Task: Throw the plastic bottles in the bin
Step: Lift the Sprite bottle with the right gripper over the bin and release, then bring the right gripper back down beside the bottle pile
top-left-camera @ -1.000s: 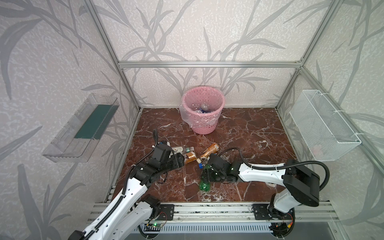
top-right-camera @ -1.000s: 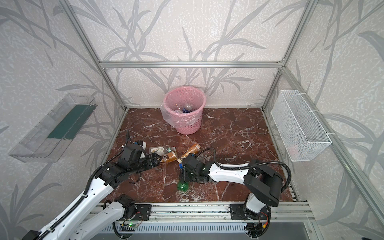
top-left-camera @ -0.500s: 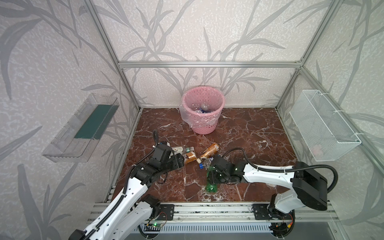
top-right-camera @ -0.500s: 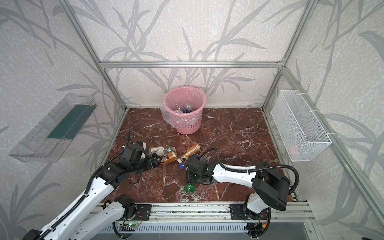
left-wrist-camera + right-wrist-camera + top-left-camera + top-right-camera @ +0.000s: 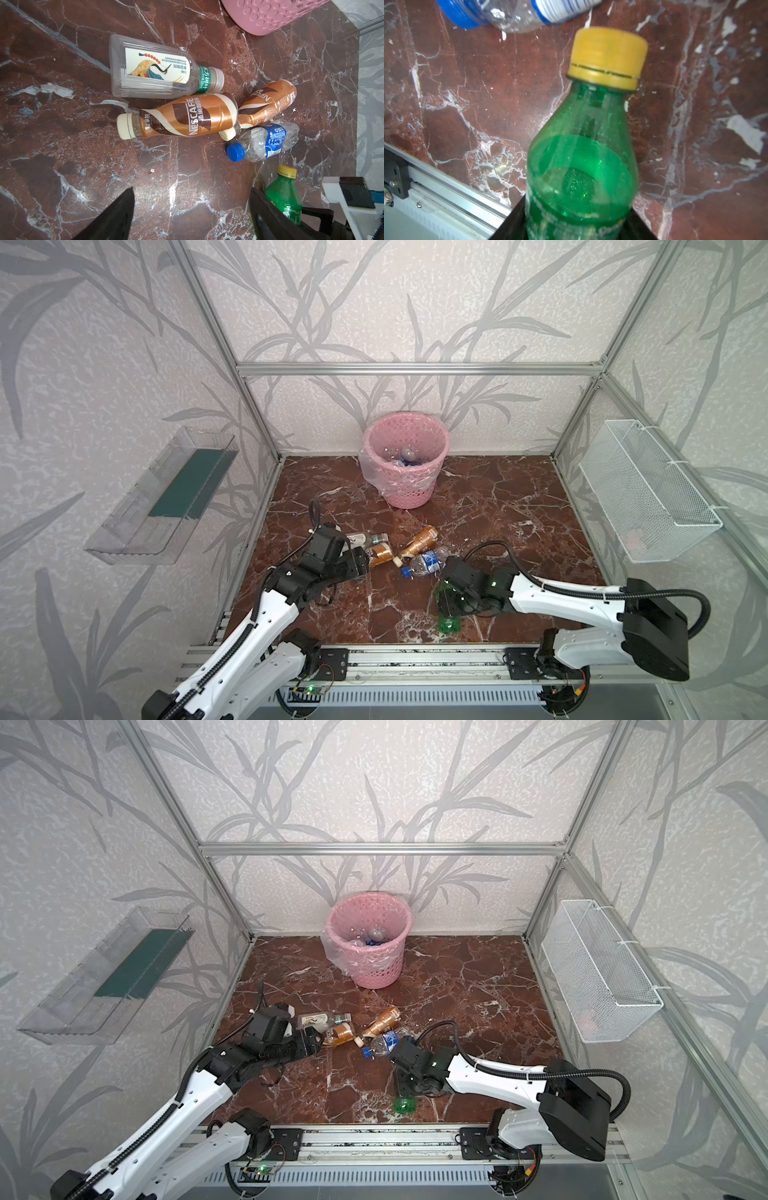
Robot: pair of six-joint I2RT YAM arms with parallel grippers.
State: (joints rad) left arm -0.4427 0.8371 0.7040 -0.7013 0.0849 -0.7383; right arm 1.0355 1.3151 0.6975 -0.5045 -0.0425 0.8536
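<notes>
My right gripper is shut on a green bottle with a yellow cap, gripping its body near the front edge. The same green bottle shows in the left wrist view. My left gripper is open and empty above the floor, just short of a cluster of lying bottles: a clear white-labelled bottle, two orange-brown bottles and a crushed clear blue-labelled bottle. The pink bin stands at the back and holds some bottles.
A clear wall tray hangs on the left wall. A white wire basket hangs on the right wall. An aluminium rail runs along the front edge of the marble floor.
My right gripper has closed on the green bottle and carried it a little to the right. The left arm has stayed where it was, still open.
</notes>
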